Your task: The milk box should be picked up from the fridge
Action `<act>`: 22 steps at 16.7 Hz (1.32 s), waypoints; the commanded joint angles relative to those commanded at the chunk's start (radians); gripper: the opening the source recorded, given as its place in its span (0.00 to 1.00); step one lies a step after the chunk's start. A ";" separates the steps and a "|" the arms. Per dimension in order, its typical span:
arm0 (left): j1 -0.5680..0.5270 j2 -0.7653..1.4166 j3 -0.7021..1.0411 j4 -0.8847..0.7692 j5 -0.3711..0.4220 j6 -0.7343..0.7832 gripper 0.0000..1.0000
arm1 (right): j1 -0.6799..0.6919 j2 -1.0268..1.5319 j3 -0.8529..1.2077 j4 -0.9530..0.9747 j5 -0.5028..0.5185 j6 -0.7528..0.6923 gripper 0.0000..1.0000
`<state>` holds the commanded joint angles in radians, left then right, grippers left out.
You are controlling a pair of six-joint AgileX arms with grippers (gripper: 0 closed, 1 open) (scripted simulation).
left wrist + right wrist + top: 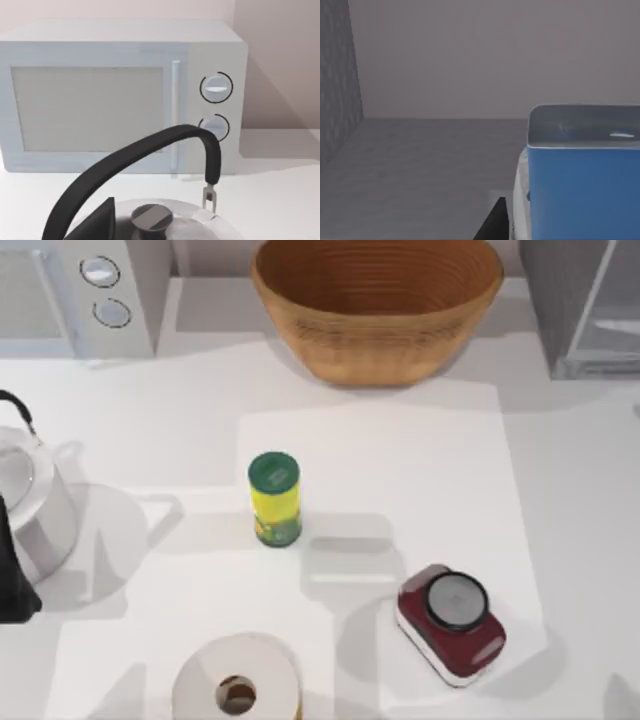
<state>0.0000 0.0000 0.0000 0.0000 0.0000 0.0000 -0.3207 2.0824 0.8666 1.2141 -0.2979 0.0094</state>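
Note:
The fridge (585,310) stands at the table's back right, a dark-grey speckled cabinet with a paler panel inside. Its speckled wall (337,85) also rises beside a grey floor in the right wrist view. Close up in that view is a blue block with a pale white edge (580,190); I cannot tell whether it is the milk box. A dark part of my right gripper (492,227) pokes in just beside it. My left gripper (12,585) is parked at the table's left edge, by the kettle.
A steel kettle (25,505) with a black handle (150,150) sits at the left, in front of a light-grey microwave (120,95). A wicker basket (375,300) stands at the back. A yellow can (275,498), a paper roll (237,690) and a red scale (452,622) occupy the middle and front.

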 joint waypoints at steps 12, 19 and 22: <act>0.000 0.000 0.000 0.000 0.000 0.000 1.00 | 0.184 -0.808 -0.267 -0.395 0.046 0.045 0.00; 0.000 0.000 0.000 0.000 0.000 0.000 1.00 | 0.226 -1.653 -0.586 -0.836 0.218 0.002 0.00; 0.000 0.000 0.000 0.000 0.000 0.000 1.00 | 0.251 -1.890 -0.726 -1.024 0.279 -0.002 0.00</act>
<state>0.0000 0.0000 0.0000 0.0000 0.0000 0.0000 -0.0697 0.1928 0.1406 0.1901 -0.0193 0.0073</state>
